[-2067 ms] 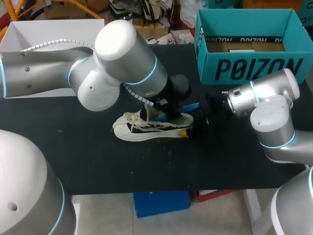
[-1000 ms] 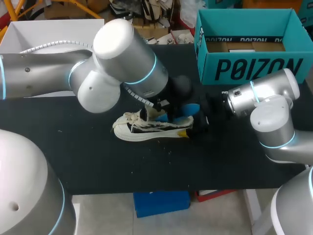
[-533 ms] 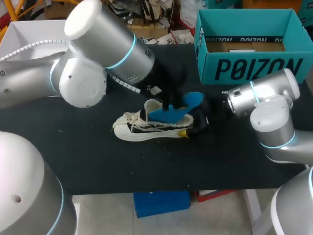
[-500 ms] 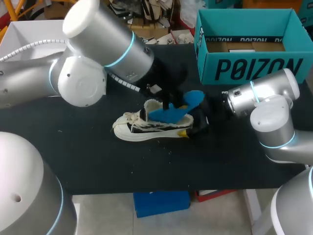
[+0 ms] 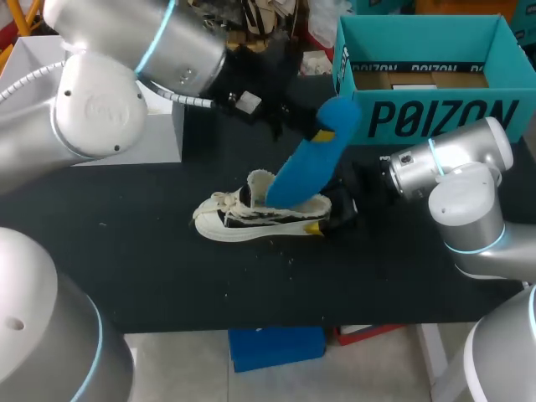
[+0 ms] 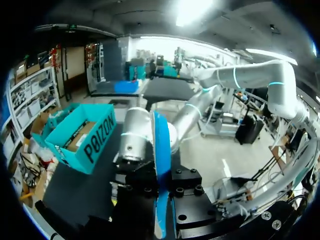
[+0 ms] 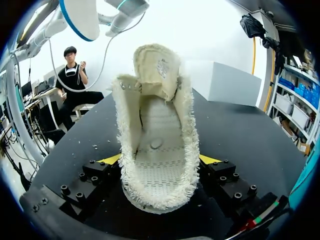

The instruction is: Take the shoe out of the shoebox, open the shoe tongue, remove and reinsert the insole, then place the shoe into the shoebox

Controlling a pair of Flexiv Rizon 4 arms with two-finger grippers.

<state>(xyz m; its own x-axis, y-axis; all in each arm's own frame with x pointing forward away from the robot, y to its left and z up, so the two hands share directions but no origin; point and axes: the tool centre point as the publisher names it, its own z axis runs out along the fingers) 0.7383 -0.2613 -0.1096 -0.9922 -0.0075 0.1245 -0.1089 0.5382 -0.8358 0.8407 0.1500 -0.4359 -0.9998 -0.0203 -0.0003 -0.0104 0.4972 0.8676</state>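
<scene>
Blue foam insole (image 5: 308, 161) stands on a slant above the mouth of the cream-and-black canvas shoe (image 5: 251, 219). The shoe lies on its sole near the middle of the black counter (image 5: 167, 276). The left arm (image 5: 126, 67) comes in over the far left corner, and the left jaws pinch the insole's upper end. The right arm (image 5: 452, 176) reaches in from the right edge, with the right jaws at the shoe's heel. An open teal cardboard shoebox (image 5: 427, 117) stands at the far right corner with no shoe visible inside, and a white box (image 5: 159, 134) sits at the far left corner.

From the left wrist, the insole (image 6: 161, 165) shows edge-on, clamped between the jaws, with the shoebox (image 6: 85, 137) beyond.

From the right wrist, the shoe (image 7: 157, 150) has its heel gripped from both sides by the yellow fingertips (image 7: 111, 159). Its tongue is folded up and the footbed is bare.

I judge the shoe to be out, the tongue opened and the insole all but removed; whether its lower tip is clear, I cannot tell. Reinserting the insole and boxing the shoe remain.
</scene>
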